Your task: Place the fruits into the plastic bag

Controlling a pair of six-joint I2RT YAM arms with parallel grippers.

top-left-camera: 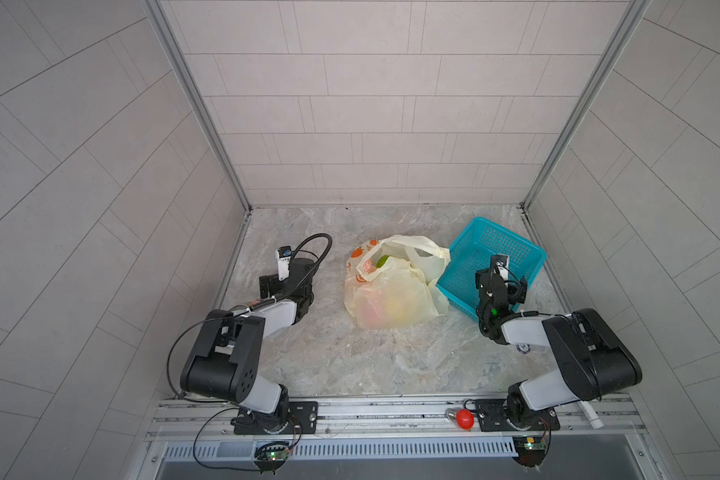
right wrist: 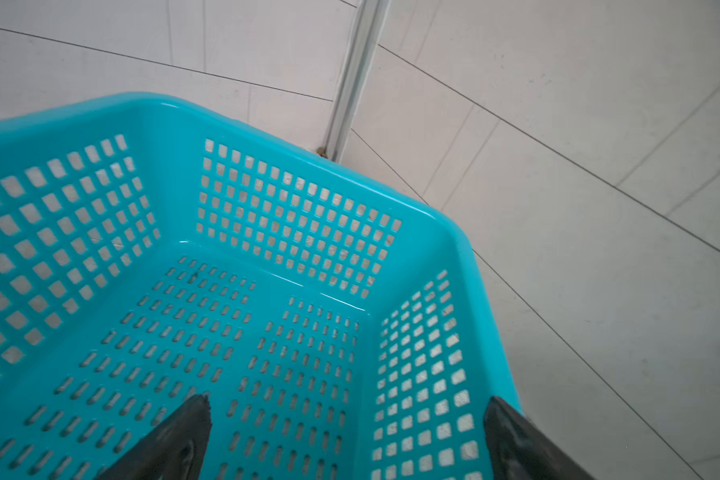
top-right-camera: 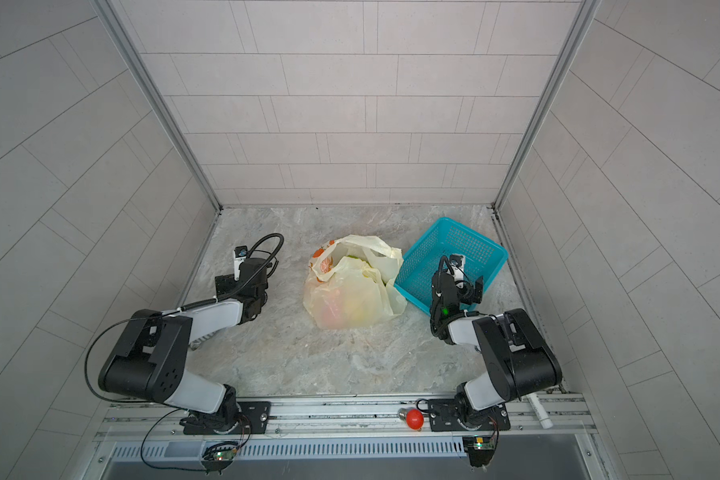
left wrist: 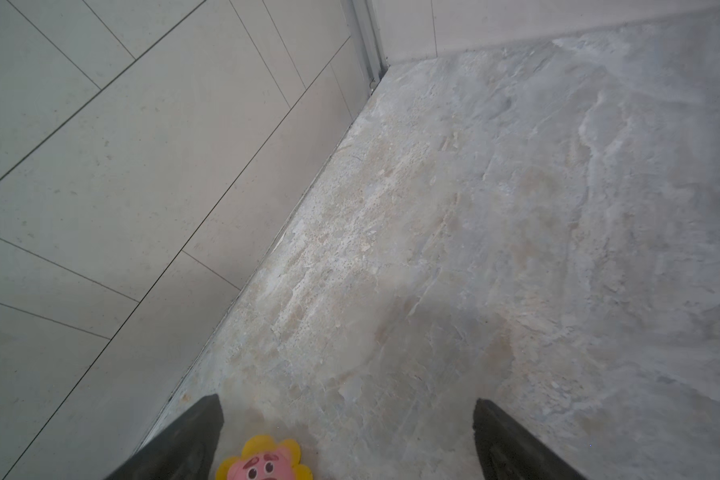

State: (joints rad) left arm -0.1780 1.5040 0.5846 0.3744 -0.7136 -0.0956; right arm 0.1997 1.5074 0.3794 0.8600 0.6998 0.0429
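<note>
Plastic bag (top-left-camera: 391,291) mid table (top-left-camera: 350,357), against teal basket (top-left-camera: 470,245). Fruits (top-left-camera: 389,309) in bag: green one (top-left-camera: 382,260) at mouth, orange/yellow blobs through film. Left gripper (left wrist: 348,401), right gripper (right wrist: 347,401): jaws spread wide, nothing held; right above basket floor.

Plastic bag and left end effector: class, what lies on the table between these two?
Nothing. In both top views, only bare marble tabletop separates the plastic bag from the left end effector, which is open and holds nothing.
</note>
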